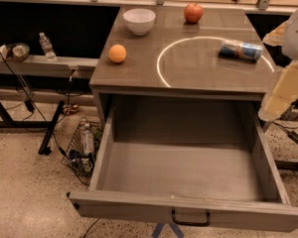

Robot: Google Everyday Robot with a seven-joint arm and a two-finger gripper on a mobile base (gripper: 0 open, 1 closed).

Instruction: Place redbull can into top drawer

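Note:
The redbull can point(241, 50) lies on its side at the right of the cabinet top, inside a thin white ring marked on the surface. The top drawer point(188, 170) is pulled wide open below, its plain grey inside bare, with a small black handle point(190, 218) centred on the front panel. My gripper point(284, 94) shows as a pale cream shape at the right edge, beside the cabinet's right front corner. It is below and to the right of the can, apart from it. White arm parts point(295, 29) sit above it.
On the cabinet top point(188, 68) stand a white bowl point(139, 20), a red apple point(192, 12) and an orange point(117, 53). A plastic water bottle point(47, 46) stands on a shelf at the left. Cables and a wire basket point(82, 145) lie on the floor at the left.

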